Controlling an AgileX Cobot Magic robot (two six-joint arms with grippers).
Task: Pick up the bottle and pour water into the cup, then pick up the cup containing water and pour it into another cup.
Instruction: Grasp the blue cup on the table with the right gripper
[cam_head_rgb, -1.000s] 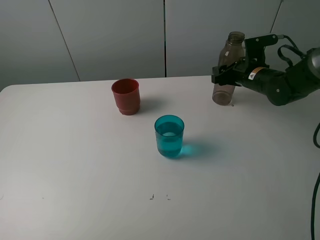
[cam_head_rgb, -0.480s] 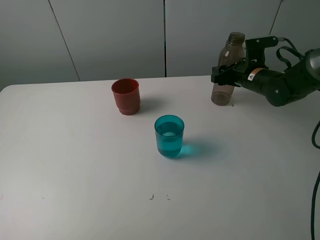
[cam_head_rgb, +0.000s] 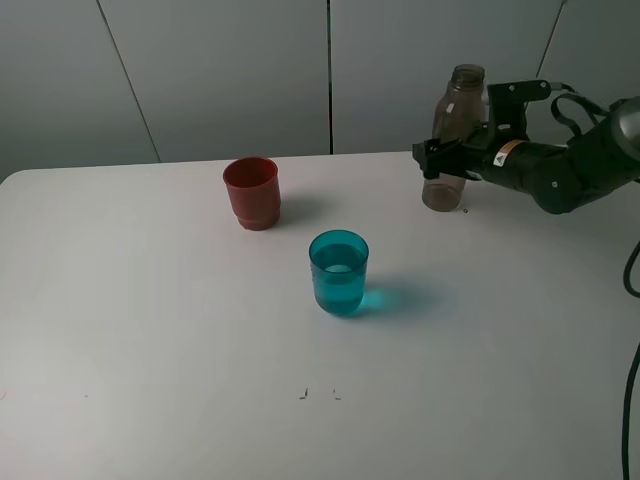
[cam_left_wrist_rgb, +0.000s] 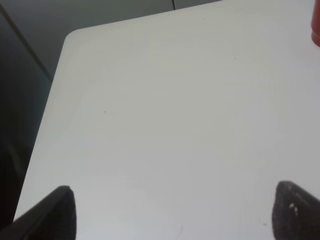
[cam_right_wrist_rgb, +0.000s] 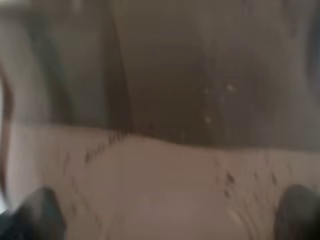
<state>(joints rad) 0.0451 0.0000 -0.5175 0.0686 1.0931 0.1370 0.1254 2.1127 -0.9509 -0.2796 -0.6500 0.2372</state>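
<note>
wider end effector; one bottle, two cups

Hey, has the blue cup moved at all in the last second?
No. The blue cup sits in the same spot, just as far behind the two small marks on the table as before.

The right gripper now holds its jaws spread wide on either side of the bottle, no longer fully shut as a second ago. In the exterior high view its fingers also reach slightly further left past the bottle than before.
</note>
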